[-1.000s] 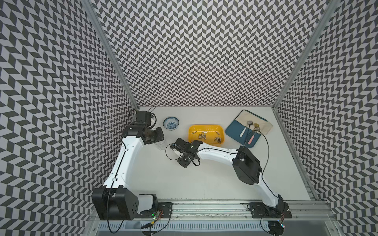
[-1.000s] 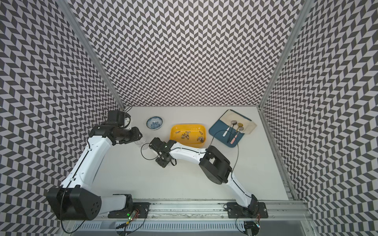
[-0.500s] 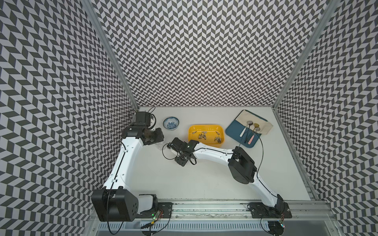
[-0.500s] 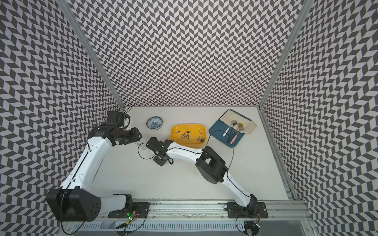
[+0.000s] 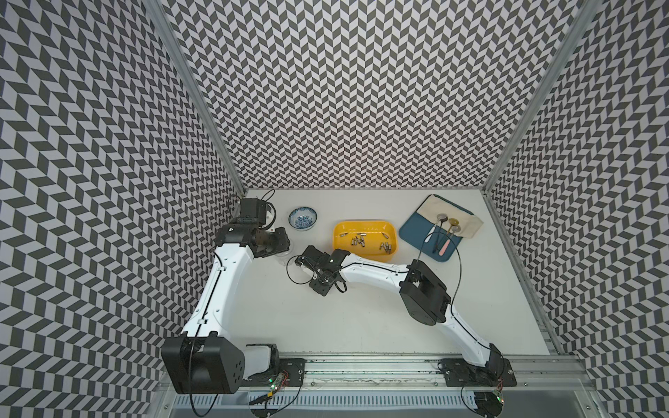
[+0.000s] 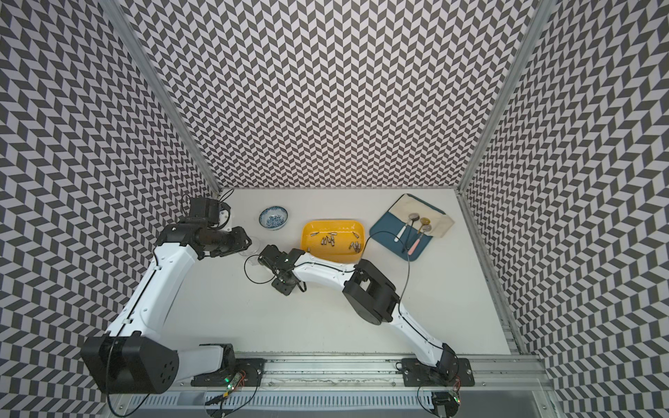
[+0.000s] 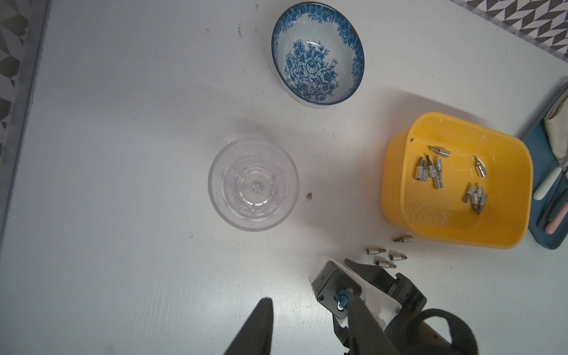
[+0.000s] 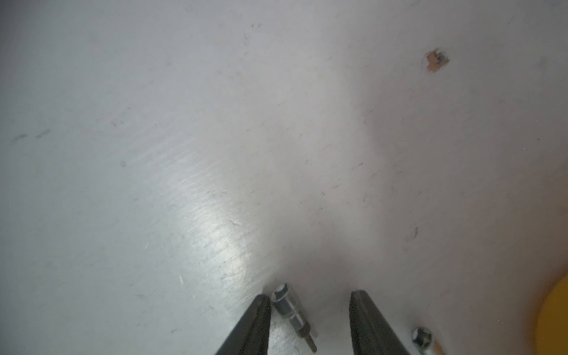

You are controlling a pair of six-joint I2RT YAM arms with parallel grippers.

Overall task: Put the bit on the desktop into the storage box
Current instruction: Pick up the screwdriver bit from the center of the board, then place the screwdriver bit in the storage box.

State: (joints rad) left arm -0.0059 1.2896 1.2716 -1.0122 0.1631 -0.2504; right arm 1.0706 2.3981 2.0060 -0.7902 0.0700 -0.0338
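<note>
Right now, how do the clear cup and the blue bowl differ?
The clear cup is see-through and unpatterned; the blue bowl is opaque with blue flowers. The cup's walls look steeper, the bowl's flare wider. Both stand upright, empty, on the desktop.

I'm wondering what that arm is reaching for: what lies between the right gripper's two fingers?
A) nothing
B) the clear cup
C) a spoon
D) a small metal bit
D: the right wrist view shows a small metal bit lying on the desktop inside the open right gripper, not clamped.
</note>
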